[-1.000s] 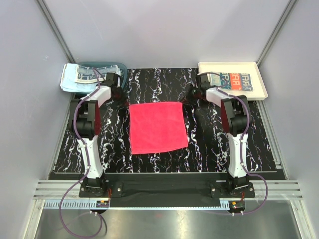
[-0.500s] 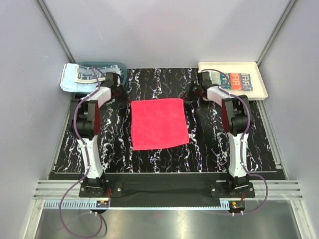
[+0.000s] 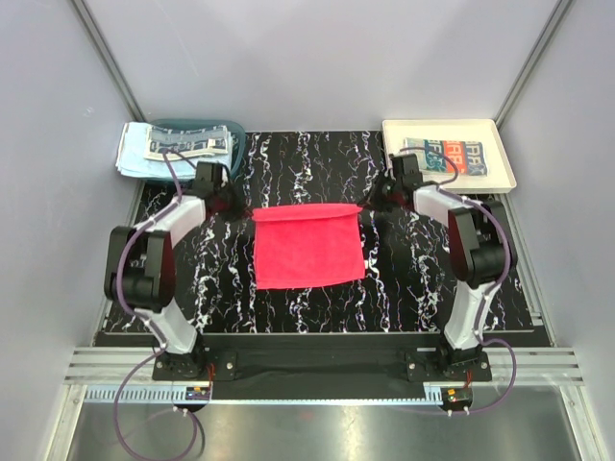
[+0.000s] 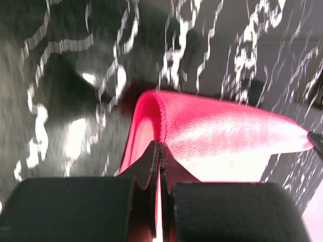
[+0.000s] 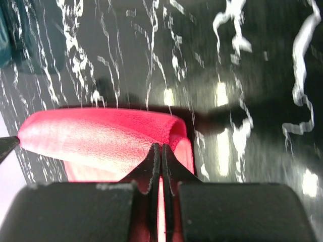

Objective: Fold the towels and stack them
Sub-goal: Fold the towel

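Pinching the two far corners of the red-pink towel [image 3: 307, 252], one arm reaches in from each side.

- Left gripper [image 4: 159, 147]: fingers pressed together on the hemmed far-left corner, with no gap showing in the left wrist view.
- Right gripper [image 5: 160, 149]: fingers likewise clamped tight on the far-right corner.
- Towel position: middle of the black marbled table [image 3: 307, 158], between the two arms. The far edge is held up off the surface and stretched between the grippers. It curls over, with a shadow beneath it in both wrist views. The near part lies flat, its near edge slightly skewed so the near-left corner sits a little nearer than the near-right one.
- Far left corner: a light blue towel [image 3: 132, 156] and a patterned towel [image 3: 183, 144] are draped over the teal basket [image 3: 207, 126], well apart from the red one.
- Far right corner: a folded patterned towel [image 3: 447, 156] lies inside the cream tray [image 3: 480, 126], toward its left half.
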Robot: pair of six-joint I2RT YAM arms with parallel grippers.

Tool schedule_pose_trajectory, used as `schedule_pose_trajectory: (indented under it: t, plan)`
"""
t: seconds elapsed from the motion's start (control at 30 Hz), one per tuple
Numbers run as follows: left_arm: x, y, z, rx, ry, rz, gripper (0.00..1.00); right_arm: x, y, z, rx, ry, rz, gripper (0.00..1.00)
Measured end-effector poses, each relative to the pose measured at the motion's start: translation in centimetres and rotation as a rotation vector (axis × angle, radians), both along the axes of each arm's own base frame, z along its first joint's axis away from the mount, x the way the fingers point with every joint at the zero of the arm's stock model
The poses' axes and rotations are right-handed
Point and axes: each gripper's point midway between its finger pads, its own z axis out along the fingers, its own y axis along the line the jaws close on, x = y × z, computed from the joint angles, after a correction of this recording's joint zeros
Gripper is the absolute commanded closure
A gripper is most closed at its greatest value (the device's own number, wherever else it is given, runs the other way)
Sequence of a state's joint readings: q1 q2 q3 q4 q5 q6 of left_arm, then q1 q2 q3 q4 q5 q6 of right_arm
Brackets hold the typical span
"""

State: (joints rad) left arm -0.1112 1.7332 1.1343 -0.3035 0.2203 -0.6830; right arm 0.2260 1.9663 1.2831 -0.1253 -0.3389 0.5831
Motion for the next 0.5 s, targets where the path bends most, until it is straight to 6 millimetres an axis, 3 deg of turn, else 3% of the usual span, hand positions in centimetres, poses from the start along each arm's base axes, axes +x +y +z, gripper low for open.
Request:
schedule_pose_trajectory:
  t: [0.13, 0.27, 0.4, 0.5]
  plan:
    - [-3.2, -0.8, -0.5, 0.001, 0.006, -0.012, 1.00, -2.8, -0.6, -0.1, 0.005, -0.002, -0.006, 1.00]
    - [-6.4, -1.6, -1.8, 0.014, 0.032, -0.028, 1.00, -6.1, -1.3, -1.7, -0.002, 0.045, -0.009, 1.00]
    - [-8.7, -2.1, -2.3, 0.027, 0.035, -0.045, 1.00, -9.0, -1.7, -2.5, -0.008, 0.068, -0.009, 1.00]
    - [-9.6, -2.0, -1.8, 0.031, 0.016, -0.042, 1.00, -10.4, -1.6, -1.8, -0.004, 0.051, -0.004, 1.00]
